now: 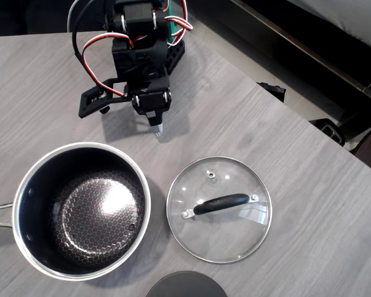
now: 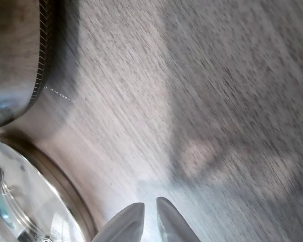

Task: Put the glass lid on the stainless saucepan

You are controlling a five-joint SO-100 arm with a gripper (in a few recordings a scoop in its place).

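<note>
Overhead view: gripper (image 1: 159, 129) near the tabletop's far edge, fingers nearly closed, holding nothing. Glass lid (image 1: 219, 208) lies well apart toward the near edge, beside the stainless saucepan (image 1: 81, 210).

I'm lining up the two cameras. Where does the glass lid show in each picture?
Overhead view: the glass lid lies flat on the table, right of the saucepan, lower centre-right of the picture.
Wrist view: a part of the glass lid shows in the bottom-left corner, its steel rim curving past the gripper.
Shared landmark: the saucepan, whose steel wall sits at the wrist view's top left.
</note>
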